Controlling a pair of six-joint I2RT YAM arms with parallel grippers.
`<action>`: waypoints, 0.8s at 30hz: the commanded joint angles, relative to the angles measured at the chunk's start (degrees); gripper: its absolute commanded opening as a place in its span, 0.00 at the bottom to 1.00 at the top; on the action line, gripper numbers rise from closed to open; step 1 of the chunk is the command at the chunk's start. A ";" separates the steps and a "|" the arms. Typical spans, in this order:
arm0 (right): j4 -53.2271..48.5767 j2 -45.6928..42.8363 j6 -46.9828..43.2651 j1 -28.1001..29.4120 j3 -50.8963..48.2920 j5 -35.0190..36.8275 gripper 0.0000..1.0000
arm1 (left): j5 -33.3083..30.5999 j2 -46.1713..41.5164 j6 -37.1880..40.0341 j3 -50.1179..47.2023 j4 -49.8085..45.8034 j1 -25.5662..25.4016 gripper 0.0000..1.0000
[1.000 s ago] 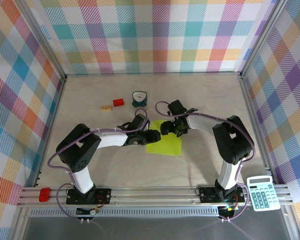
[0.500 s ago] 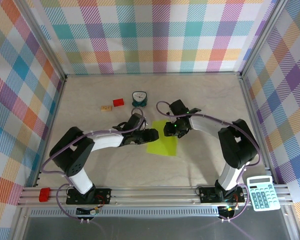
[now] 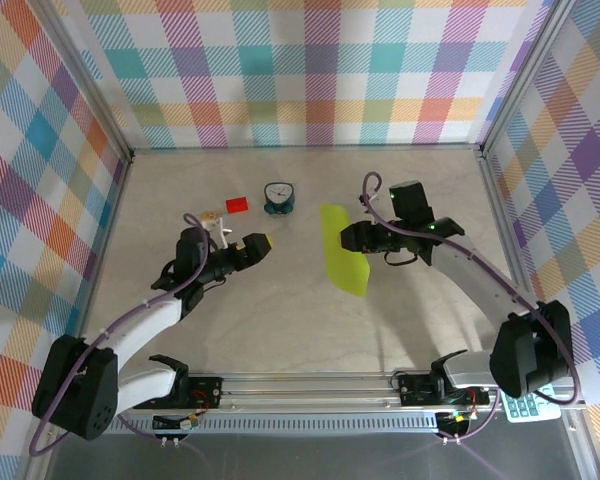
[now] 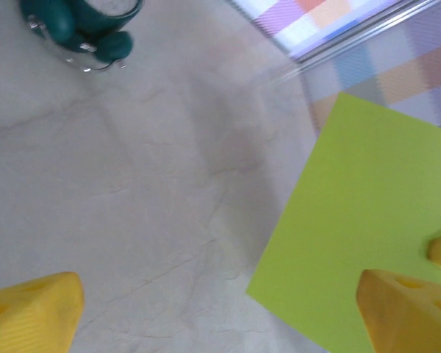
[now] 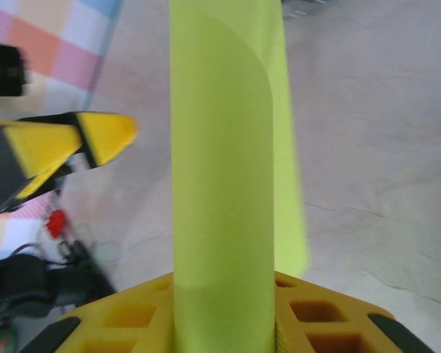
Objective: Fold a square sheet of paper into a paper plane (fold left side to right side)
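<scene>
The square sheet of paper point(image 3: 342, 250) is standing up off the table point(image 3: 420, 190) a little right of centre, curling over on itself. Your right gripper point(image 3: 351, 238) is pinching it from its right side, jaws clamped on the sheet. Your left gripper point(image 3: 256, 245) is hovering well apart to the sheet's left, jaws spread wide and carrying nothing, while the teal clock point(image 3: 278, 197) and red block point(image 3: 237, 204) are sitting side by side farther back.
</scene>
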 commanded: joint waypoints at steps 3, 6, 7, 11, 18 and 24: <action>4.10 -2.94 -0.17 0.13 0.54 -15.16 0.27 | 9.26 -4.39 -3.57 -2.44 15.00 0.28 1.00; 8.15 -3.33 2.95 0.85 0.73 -19.73 0.27 | 10.37 -4.99 -3.96 -2.99 17.53 0.28 1.00; 9.37 -3.42 3.74 1.35 0.78 -20.78 0.27 | 10.89 -4.99 -4.32 -3.08 18.53 0.20 1.00; 16.54 -3.31 8.29 3.74 0.84 -24.45 0.26 | 13.75 -4.39 -4.94 -2.55 22.13 -1.04 1.00; 26.61 -0.60 15.17 5.67 0.61 -27.08 0.26 | 16.61 -1.91 -1.58 1.26 21.09 -6.50 1.00; 15.49 0.26 6.46 5.26 2.80 -21.33 0.27 | 18.21 -0.25 -0.70 3.14 20.00 -7.37 0.83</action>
